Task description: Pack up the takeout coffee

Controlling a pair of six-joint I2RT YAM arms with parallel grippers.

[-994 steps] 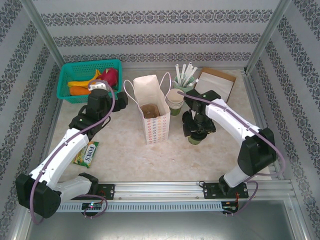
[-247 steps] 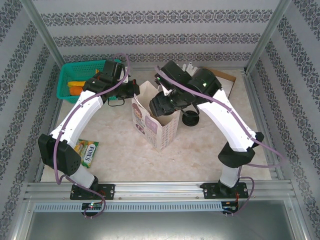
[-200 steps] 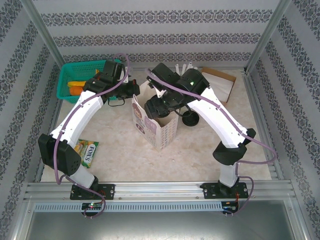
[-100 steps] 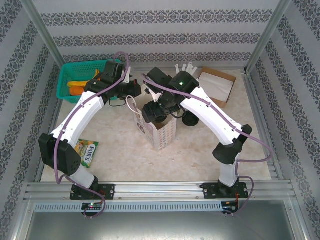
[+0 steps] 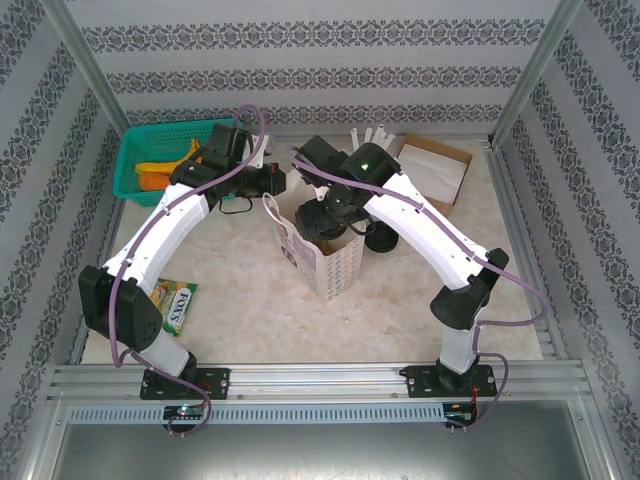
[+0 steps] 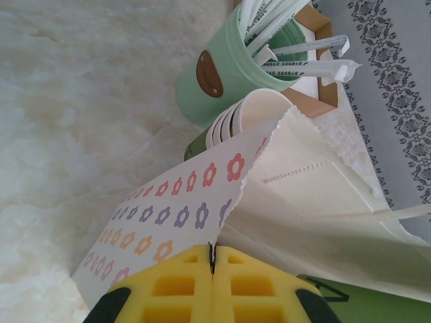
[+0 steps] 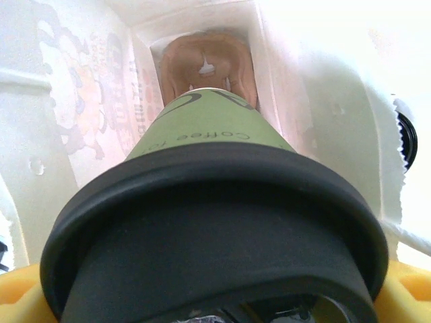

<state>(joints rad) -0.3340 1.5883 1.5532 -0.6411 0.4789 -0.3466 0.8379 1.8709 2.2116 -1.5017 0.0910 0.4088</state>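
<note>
Top: right tool [image 5: 322, 222] over bag [image 5: 325, 255] mouth; left tool [image 5: 278, 182] at bag's rim.
L wrist: left tool [image 6: 212, 259] pinched shut on bag [image 6: 202, 202] edge.
R wrist: right tool spread wide, gripping takeout coffee [image 7: 209, 195] w/ lid, inside bag [image 7: 87, 101].

Overhead view of a pale marbled table [image 5: 250, 300] walled with patterned paper. Two white-and-black robot arms rise from the bottom edge and meet at centre, over a white paper bag [image 5: 322, 255] printed with small flowers — the bag stands open, leaning slightly. The left gripper [image 5: 283, 181] sits at the bag's upper-left rim; the right gripper [image 5: 322, 222] is lowered into its mouth. A teal basket [image 5: 135, 160] of orange and yellow items is at upper left, a brown cardboard box [image 5: 440, 172] at upper right — a green snack packet [image 5: 172, 305] lies lower left.
</note>
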